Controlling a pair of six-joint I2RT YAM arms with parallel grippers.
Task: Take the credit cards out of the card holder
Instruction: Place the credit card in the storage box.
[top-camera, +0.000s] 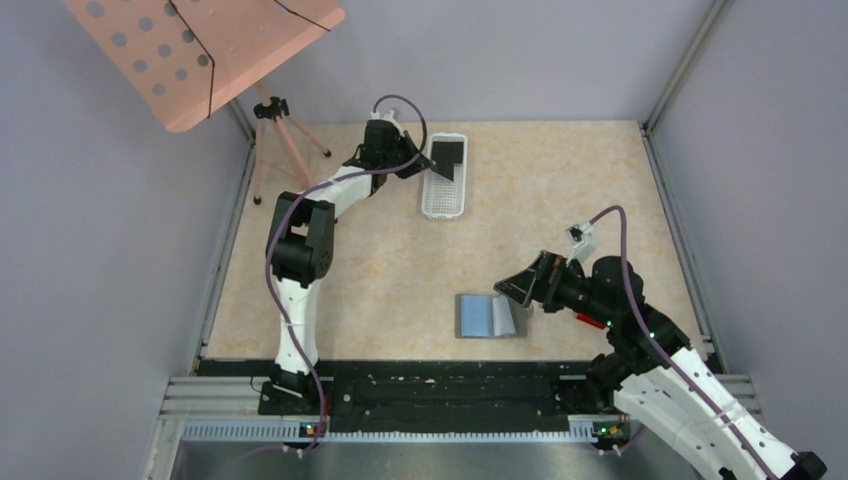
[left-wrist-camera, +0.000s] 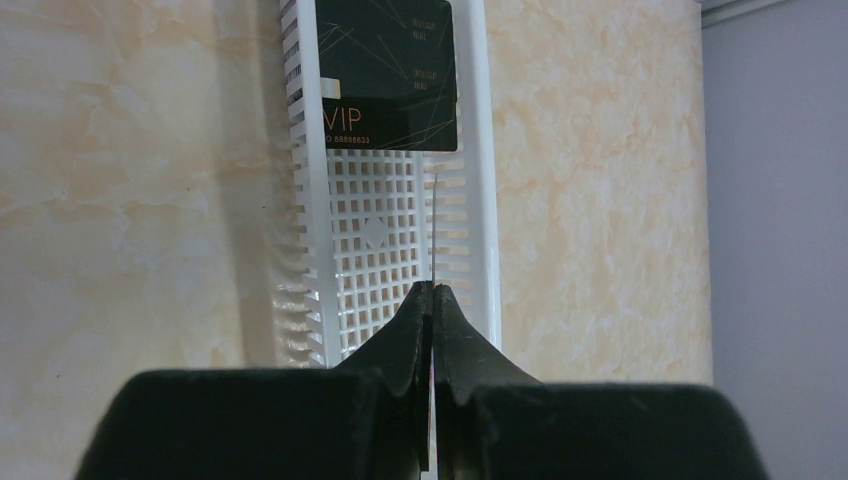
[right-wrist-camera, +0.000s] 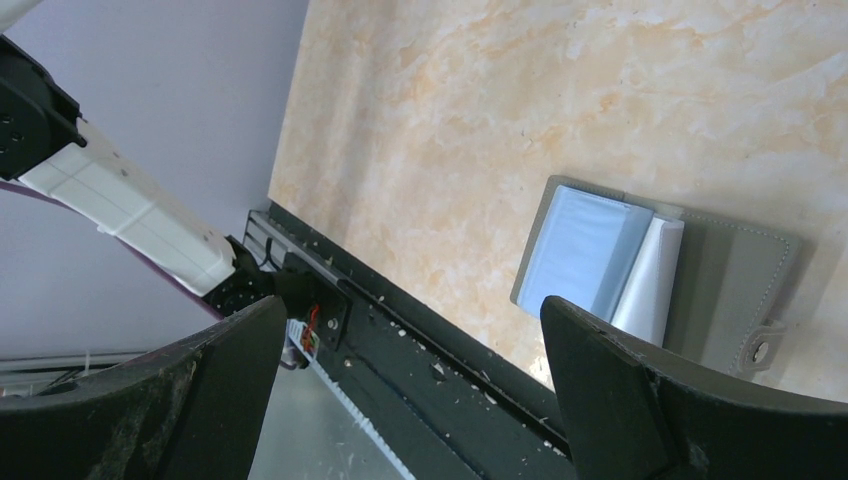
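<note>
The grey card holder (top-camera: 490, 315) lies open near the table's front edge, and in the right wrist view (right-wrist-camera: 735, 290) it shows blue-grey pockets. A pale leaf (right-wrist-camera: 648, 280) stands up at its fold; I cannot tell whether it is a card or a pocket. A red card is partly in view under my right arm. My right gripper (top-camera: 522, 285) is open and empty just right of and above the holder, its jaws wide apart in the right wrist view (right-wrist-camera: 415, 340). My left gripper (top-camera: 420, 160) is shut on a thin card (left-wrist-camera: 435, 225), seen edge-on over the white basket.
The white perforated basket (top-camera: 443, 200) stands at the back centre, seen in the left wrist view (left-wrist-camera: 380, 240), with a black VIP card (left-wrist-camera: 390, 80) lying in its far end. A pink perforated board on a tripod (top-camera: 275, 125) stands at the back left. Black rail (top-camera: 440, 390) at the front edge.
</note>
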